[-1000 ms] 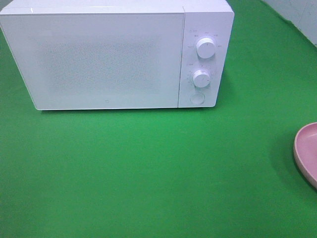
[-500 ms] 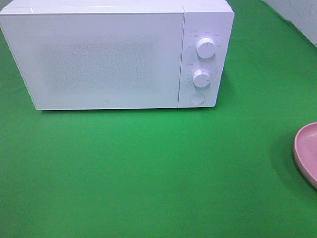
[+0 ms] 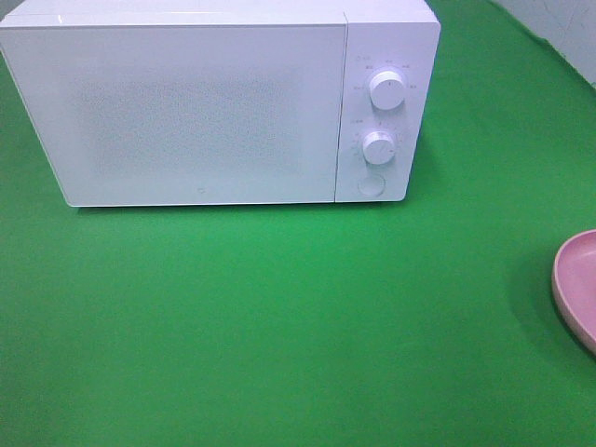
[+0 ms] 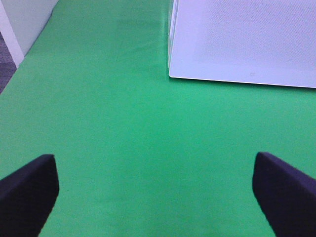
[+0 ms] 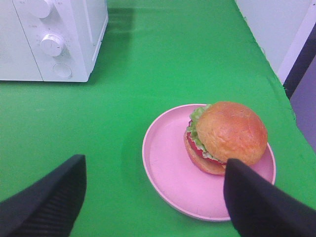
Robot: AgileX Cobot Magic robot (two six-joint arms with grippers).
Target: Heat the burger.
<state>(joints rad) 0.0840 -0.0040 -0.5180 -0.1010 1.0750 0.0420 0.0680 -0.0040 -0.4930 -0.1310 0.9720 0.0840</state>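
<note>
The burger (image 5: 229, 136), with a glossy brown bun, lettuce and tomato, sits on a pink plate (image 5: 168, 173) in the right wrist view. My right gripper (image 5: 153, 168) hovers open just short of the plate. One dark finger (image 5: 256, 202) overlaps the burger's near edge in that picture, and nothing is held. The white microwave (image 3: 200, 112) stands at the back left with its door closed. My left gripper (image 4: 154, 160) is wide open over bare green cloth in front of the microwave's corner (image 4: 247, 39). The high view shows neither gripper nor the burger.
Only the plate's rim (image 3: 577, 284) shows at the right edge of the high view. Two round knobs (image 3: 386, 90) and a round button (image 3: 371, 184) sit on the microwave's right panel. Green cloth (image 3: 279, 317) covers the table. A wall and the table's edge (image 5: 276, 74) lie beyond the plate.
</note>
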